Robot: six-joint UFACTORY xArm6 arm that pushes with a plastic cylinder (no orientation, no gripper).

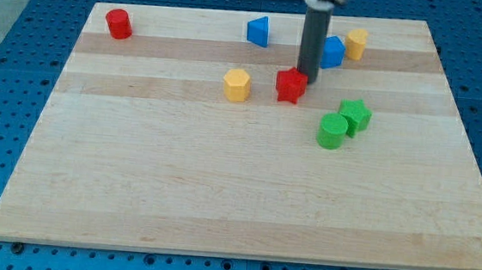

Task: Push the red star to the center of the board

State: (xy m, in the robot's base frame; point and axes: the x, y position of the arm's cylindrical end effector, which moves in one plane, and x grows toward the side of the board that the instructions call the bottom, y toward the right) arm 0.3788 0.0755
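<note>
on the counter (218, 202), the red star (290, 85) lies above the middle, with my tip (305, 78) touching its upper right edge. the yellow block (237, 85) sits near the star's left. toward the view's top lies the blue triangle (259, 31), and far to the top left the red cylinder (119, 24). right of my tip the blue block (332, 52) touches a second yellow block (356, 43). below right, the green star (355, 116) touches the green cylinder (332, 131).
</note>
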